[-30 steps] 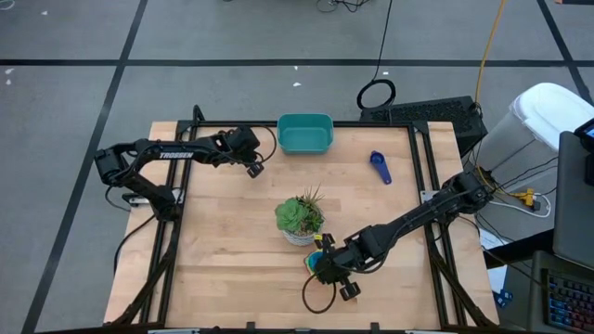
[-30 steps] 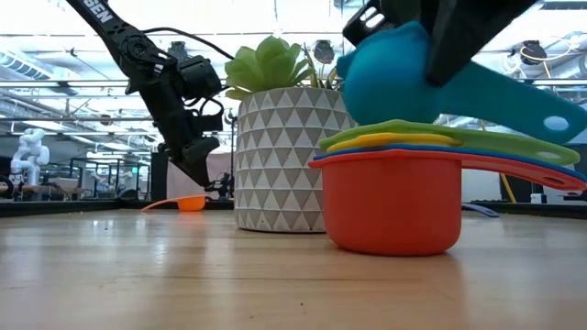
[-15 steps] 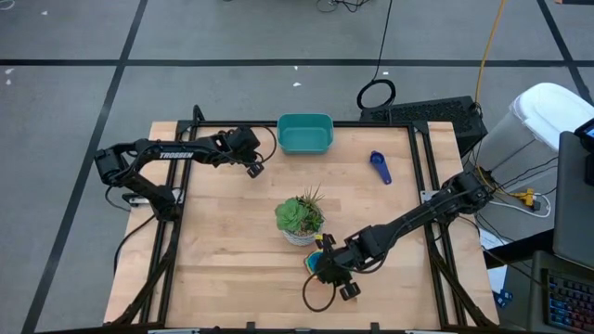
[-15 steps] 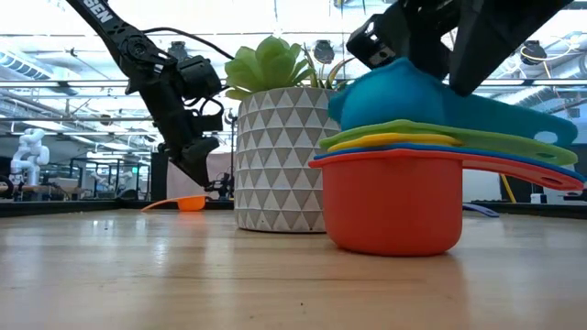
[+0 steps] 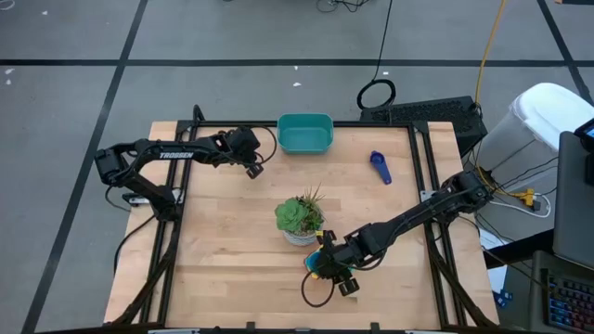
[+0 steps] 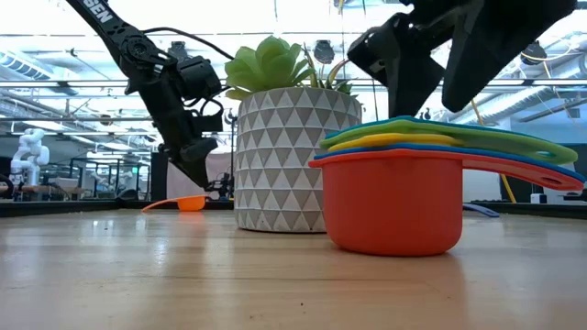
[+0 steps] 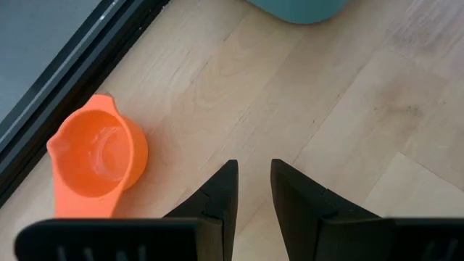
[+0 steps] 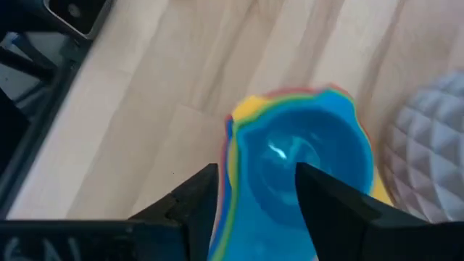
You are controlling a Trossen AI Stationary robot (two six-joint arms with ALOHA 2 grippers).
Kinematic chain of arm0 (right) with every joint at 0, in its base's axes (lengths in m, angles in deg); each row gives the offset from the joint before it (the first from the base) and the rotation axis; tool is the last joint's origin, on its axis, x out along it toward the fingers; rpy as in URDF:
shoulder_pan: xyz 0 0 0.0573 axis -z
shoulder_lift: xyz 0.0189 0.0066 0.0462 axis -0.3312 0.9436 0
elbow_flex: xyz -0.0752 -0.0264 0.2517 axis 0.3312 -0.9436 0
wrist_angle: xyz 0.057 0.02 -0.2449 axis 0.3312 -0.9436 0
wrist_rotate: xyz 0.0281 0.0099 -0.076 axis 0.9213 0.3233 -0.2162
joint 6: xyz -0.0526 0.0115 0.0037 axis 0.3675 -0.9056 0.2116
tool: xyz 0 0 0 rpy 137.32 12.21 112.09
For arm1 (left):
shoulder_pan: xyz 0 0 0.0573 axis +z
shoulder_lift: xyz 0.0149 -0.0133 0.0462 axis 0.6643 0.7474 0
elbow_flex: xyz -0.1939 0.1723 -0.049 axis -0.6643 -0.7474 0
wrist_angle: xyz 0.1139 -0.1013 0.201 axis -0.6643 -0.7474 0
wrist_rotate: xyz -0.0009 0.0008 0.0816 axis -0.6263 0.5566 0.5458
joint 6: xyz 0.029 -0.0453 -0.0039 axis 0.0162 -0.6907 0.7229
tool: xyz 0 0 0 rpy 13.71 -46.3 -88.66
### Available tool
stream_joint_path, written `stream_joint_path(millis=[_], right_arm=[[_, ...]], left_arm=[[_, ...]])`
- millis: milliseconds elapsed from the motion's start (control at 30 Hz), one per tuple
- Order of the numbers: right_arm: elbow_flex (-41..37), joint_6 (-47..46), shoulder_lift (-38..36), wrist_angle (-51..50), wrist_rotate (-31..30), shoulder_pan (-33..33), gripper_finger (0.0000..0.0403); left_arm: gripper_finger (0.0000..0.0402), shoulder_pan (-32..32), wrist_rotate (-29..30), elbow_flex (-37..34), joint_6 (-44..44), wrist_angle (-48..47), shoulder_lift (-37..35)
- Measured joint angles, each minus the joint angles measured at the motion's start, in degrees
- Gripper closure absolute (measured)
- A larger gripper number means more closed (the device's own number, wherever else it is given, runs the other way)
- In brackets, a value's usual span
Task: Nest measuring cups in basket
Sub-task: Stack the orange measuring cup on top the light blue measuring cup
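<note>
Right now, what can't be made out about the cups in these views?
- Nested stack, low view: inner cup count hidden by the red outer cup.
- Orange cup, left wrist view: handle cut off.

A robotics lab — white humanoid robot (image 6: 30,147) and equipment racks behind, taped grey floor (image 5: 74,56).
</note>
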Motion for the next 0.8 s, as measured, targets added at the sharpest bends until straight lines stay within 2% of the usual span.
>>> stream_joint_path(millis=[367, 600, 700, 800], right_arm=[[0.01, -4.2, -10.3, -10.45, -7.58, 0.09, 0.0229], [-0.04, -11.09, -15.34, -27.59, -18.1, -0.01, 0.0229], [-2.51, -16.38, -17.54, -32.95, -22.18, 0.06, 0.0229], [-8.15, -21.07, -20.73, -33.22, -23.84, 0.61, 0.0229]], left_arm=[[0.0314, 0.02, 0.11, 0.0, 2.01, 0.2, 0.0], [0.0314, 0.07, 1.94, 0.0, 2.07, -0.1, 0.0], [0.0314, 0.07, 2.08, 0.0, 2.01, -0.25, 0.0], [0.0314, -0.03, 1.65, 0.0, 1.95, -0.34, 0.0]])
